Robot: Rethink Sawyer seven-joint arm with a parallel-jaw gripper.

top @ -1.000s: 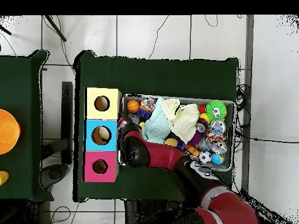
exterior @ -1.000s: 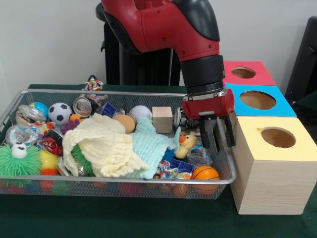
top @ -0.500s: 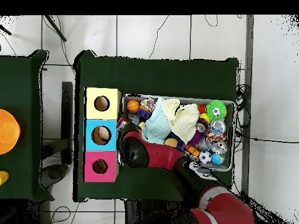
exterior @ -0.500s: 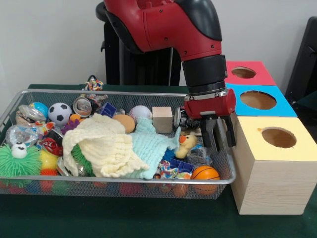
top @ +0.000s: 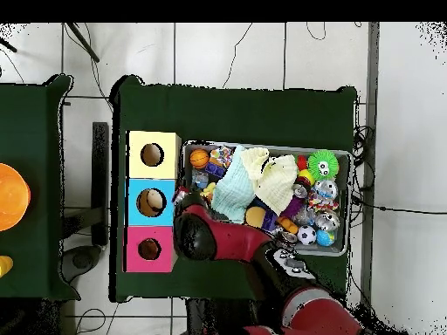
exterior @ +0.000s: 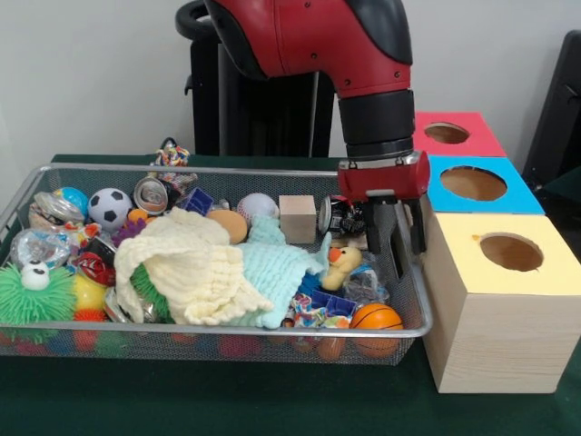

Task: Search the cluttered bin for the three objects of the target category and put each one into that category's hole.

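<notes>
One red and black arm reaches down from above, and my hand [exterior: 397, 238] hangs at the end of the wire mesh bin [exterior: 209, 338] that lies nearest the boxes. Its dark fingers [exterior: 379, 232] point downward with a clear gap between them, spread and holding nothing that I can see.

Just beside the hand, on the side away from the bin, stands a row of three wooden boxes, each with a round hole in its top: a yellow-topped box [exterior: 500, 300] closest to the camera, then a blue-topped box [exterior: 472, 184], then a red-topped box [exterior: 449, 133]. The hand's outer finger sits right against the edge of the yellow-topped box, though I cannot tell if they touch.

Below the hand and slightly toward the bin's middle lies a yellow rubber duck [exterior: 341, 263]. Lower still sits a small orange basketball [exterior: 375, 317]. Left of the hand, a plain wooden cube [exterior: 297, 218] rests by the bin's far wall. Further along are a pale blue cloth [exterior: 274, 270] and a cream cloth [exterior: 195, 266], heaped over other toys. At the end well apart from the hand are a small soccer ball [exterior: 110, 208] and a spiky green ball with eyes [exterior: 34, 295].

From overhead, the arm hides the hand, and the bin [top: 351, 201] rests on a dark green table [top: 236, 109].
</notes>
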